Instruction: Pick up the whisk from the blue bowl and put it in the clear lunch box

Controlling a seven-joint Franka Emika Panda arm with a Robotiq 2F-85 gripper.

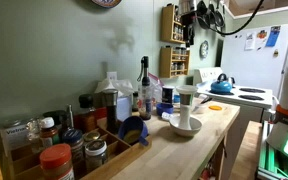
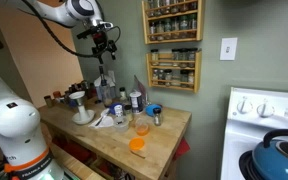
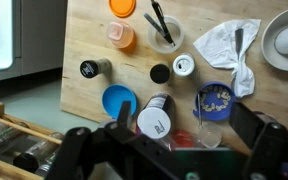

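Note:
In the wrist view a blue bowl (image 3: 216,103) stands on the wooden counter, below a crumpled white cloth. The whisk lies in it, with its thin metal handle over the bowl's left rim. A clear container (image 3: 208,136), probably the lunch box, sits right against the bowl's lower edge and is partly hidden by my gripper's body. My gripper (image 3: 184,125) is open and empty. It hangs high above this group in both exterior views (image 1: 199,22) (image 2: 102,45).
A white-capped bottle (image 3: 154,121), a blue lid (image 3: 119,102), small shakers (image 3: 89,68), an orange cup (image 3: 122,37), a glass of utensils (image 3: 164,35) and a white bowl (image 3: 284,35) crowd the counter. A wooden crate of jars (image 1: 64,145) stands at one end. A stove (image 2: 269,130) is beside the counter.

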